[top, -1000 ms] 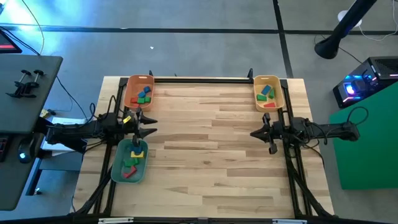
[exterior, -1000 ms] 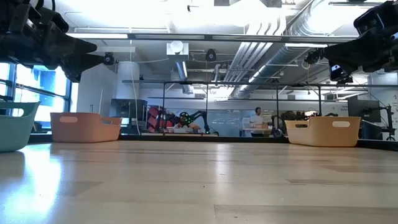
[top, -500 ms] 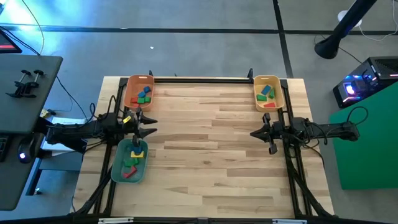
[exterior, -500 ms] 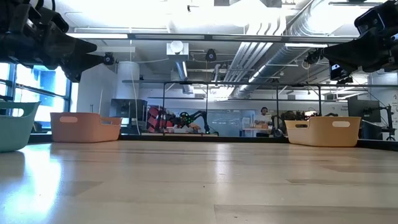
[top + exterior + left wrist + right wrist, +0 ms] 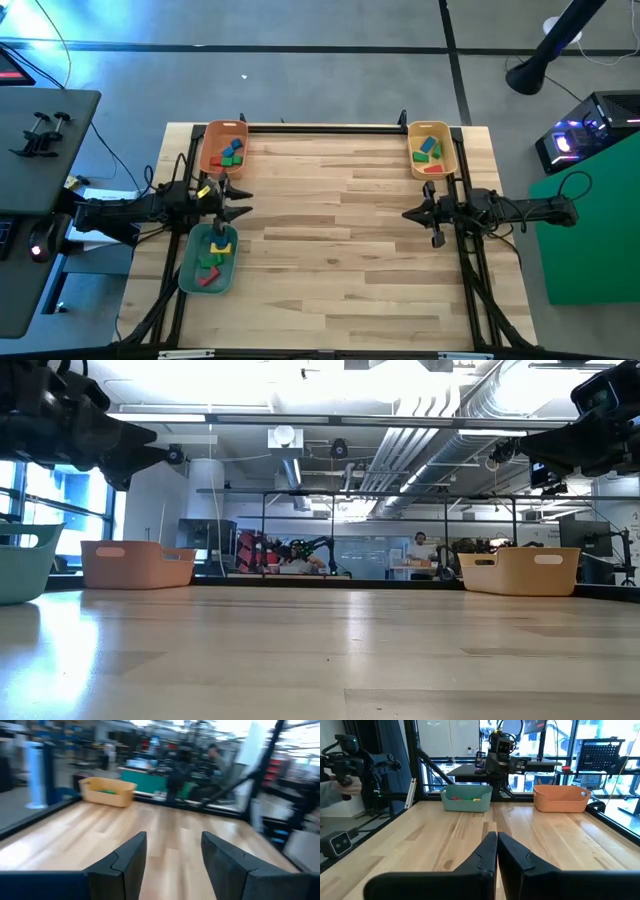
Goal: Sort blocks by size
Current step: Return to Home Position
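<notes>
The blocks lie in three trays. Red, green and blue ones point(image 5: 229, 152) are in the orange tray point(image 5: 208, 135) at the far left. Others point(image 5: 430, 150) are in the yellow tray point(image 5: 447, 140) at the far right. More, with a yellow one point(image 5: 212, 258), are in the green tray point(image 5: 188, 270) at the left. My left gripper point(image 5: 245, 201) is open and empty, held above the table between the orange and green trays. My right gripper point(image 5: 405, 214) is shut and empty, held above the table near the right edge. No block lies on the bare table.
The wide wooden middle of the table point(image 5: 330, 230) lies between the two grippers. A black rail point(image 5: 325, 127) runs along the far edge. In the right wrist view a person's hand point(image 5: 347, 782) shows beyond the table's left side.
</notes>
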`<control>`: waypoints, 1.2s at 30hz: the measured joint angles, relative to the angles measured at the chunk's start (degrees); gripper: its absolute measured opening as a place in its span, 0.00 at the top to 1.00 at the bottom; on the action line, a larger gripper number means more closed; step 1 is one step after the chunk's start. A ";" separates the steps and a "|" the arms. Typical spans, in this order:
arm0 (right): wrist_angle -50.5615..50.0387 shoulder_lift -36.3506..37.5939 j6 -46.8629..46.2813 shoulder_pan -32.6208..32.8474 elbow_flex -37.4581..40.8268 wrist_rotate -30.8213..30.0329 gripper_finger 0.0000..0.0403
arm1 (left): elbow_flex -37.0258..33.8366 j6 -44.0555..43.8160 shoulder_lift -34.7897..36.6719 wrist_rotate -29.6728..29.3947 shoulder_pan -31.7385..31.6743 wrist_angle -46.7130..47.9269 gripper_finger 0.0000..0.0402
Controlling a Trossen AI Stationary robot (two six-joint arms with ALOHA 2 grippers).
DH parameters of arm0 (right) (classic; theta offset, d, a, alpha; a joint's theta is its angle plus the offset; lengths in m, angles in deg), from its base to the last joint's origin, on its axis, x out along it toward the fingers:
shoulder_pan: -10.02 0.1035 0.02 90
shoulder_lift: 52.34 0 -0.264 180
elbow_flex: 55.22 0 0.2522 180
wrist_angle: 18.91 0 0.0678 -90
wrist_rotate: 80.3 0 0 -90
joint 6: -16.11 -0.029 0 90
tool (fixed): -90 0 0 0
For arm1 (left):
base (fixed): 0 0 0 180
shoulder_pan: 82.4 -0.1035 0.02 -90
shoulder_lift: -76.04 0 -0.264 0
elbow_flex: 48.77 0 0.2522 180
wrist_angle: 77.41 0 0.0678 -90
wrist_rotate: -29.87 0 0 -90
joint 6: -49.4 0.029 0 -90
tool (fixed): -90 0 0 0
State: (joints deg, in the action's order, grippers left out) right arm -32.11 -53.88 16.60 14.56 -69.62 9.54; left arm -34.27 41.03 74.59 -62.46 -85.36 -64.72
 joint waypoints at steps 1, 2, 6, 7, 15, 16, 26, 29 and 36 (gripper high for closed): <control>-0.02 0.00 -0.03 0.00 0.00 0.00 0.98 | 0.00 0.00 0.00 1.82 0.00 -0.10 0.58; -0.02 0.00 -0.24 0.00 0.00 0.00 0.98 | 0.00 0.08 0.00 3.31 0.00 -0.17 0.60; -0.05 0.00 -0.02 0.00 0.00 0.62 0.98 | 0.00 2.08 0.00 5.27 0.02 -0.08 0.74; -0.06 0.00 -0.02 0.00 0.00 0.74 0.98 | 0.00 2.89 0.00 5.49 0.02 -0.08 0.79; -0.04 0.00 -0.90 0.00 0.00 1.10 0.98 | 0.00 8.87 0.00 9.77 0.00 -0.43 0.96; -0.04 0.00 -1.78 0.00 0.00 1.12 0.98 | 0.00 9.91 0.00 9.77 0.00 -0.46 0.96; -0.02 0.00 -3.07 0.00 0.00 1.18 0.98 | 0.00 10.11 0.00 9.71 0.00 -0.46 0.97; -0.02 0.00 -3.06 0.00 0.00 1.18 0.98 | 0.00 10.11 0.00 9.71 0.00 -0.46 0.97; -0.04 0.00 -3.03 0.00 0.00 1.18 0.98 | 0.00 10.11 0.00 9.67 0.00 -0.48 0.97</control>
State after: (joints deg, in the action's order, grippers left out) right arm -32.15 -53.88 13.56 14.56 -69.62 10.72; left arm -34.27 51.14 74.59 -52.80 -85.36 -65.19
